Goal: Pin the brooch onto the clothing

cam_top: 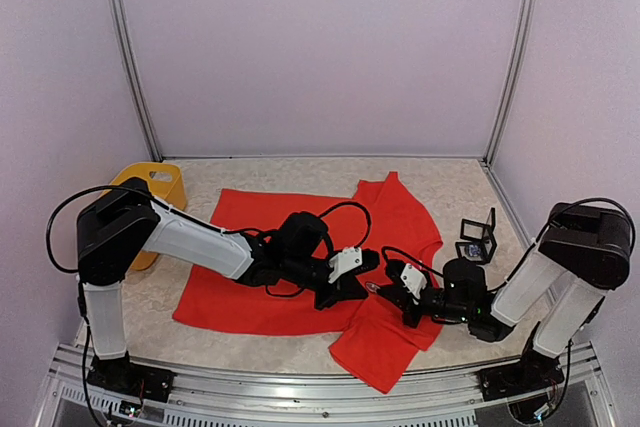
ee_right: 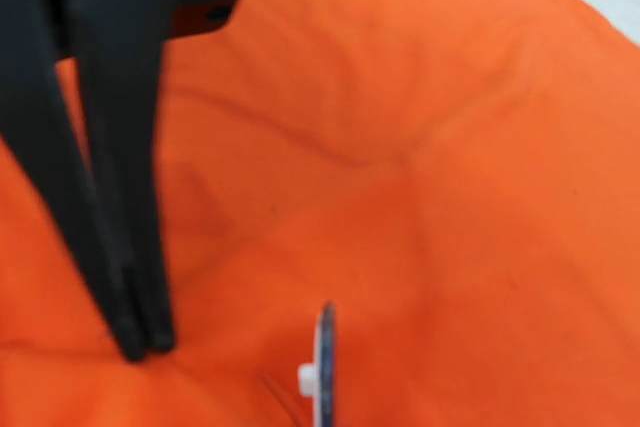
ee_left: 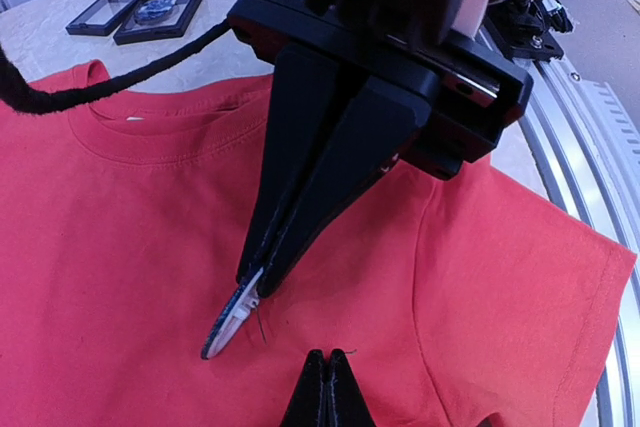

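The clothing (cam_top: 250, 247) is a red T-shirt spread flat on the table, and it fills the left wrist view (ee_left: 120, 227) and the right wrist view (ee_right: 450, 197). My right gripper (ee_left: 255, 282) is shut on the brooch (ee_left: 228, 325), a thin blue-and-white disc held edge-on just above the shirt's chest. A fine pin hangs from its back. The brooch (ee_right: 325, 367) rises from the bottom edge of the right wrist view, where my own fingers are hidden. My left gripper (ee_left: 328, 359) is shut, its tips above the fabric a little way from the brooch. Both grippers meet near the shirt's right sleeve (cam_top: 372, 287).
A yellow bin (cam_top: 155, 187) stands at the far left. Open black display boxes (cam_top: 478, 237) sit right of the shirt, also behind the collar (ee_left: 130, 7). The metal rail (ee_left: 590, 147) runs along the table's near edge.
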Controlling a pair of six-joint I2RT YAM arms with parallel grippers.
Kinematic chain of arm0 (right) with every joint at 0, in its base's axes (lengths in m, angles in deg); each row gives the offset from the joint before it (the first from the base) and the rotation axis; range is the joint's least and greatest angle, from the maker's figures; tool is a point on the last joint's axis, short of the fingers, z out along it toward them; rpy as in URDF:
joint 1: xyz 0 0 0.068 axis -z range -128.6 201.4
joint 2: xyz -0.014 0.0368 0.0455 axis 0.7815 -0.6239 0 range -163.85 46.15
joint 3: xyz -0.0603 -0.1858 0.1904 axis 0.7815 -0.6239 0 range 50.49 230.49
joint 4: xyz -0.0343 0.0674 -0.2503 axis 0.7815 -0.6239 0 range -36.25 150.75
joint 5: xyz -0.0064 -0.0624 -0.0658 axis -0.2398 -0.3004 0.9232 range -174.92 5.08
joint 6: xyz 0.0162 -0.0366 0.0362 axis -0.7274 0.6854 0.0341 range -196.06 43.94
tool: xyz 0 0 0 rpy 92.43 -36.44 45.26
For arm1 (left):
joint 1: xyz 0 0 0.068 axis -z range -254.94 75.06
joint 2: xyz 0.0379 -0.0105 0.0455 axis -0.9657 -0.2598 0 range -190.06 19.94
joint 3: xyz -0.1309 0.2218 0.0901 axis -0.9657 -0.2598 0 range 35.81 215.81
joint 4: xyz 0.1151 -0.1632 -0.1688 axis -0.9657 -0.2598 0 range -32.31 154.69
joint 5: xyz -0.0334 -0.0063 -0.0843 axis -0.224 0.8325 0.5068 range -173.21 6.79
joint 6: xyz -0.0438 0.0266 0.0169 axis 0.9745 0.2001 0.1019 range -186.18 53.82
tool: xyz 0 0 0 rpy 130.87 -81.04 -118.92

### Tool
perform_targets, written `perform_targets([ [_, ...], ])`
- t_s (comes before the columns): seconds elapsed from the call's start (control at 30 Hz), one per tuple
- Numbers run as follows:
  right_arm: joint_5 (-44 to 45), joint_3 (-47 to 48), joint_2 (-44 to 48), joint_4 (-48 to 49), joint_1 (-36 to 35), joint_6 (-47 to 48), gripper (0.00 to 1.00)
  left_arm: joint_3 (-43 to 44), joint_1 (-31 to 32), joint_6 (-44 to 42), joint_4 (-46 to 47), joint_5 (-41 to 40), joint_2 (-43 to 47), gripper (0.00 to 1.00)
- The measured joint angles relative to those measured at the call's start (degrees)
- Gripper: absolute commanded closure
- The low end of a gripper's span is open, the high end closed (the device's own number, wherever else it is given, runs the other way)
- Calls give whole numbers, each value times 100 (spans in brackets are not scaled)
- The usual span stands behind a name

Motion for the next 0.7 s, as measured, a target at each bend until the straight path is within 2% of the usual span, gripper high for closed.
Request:
perform_targets([
  [0.27,22,-162,-92,345,-197,328,100,0,-33,63,26,90,0,100],
  [0.57,-483,-361,120,647,-195,168,100,0,-24,142,46,146,0,100],
  [0.6,-518,-376,120,695,-184,111,100,0,-24,149,46,155,0,95],
  [0.63,-555,-382,120,730,-166,66,100,0,-24,155,48,157,0,83],
  [0.7,-616,-385,118,796,-120,-48,100,-24,-24,157,85,155,15,68],
])
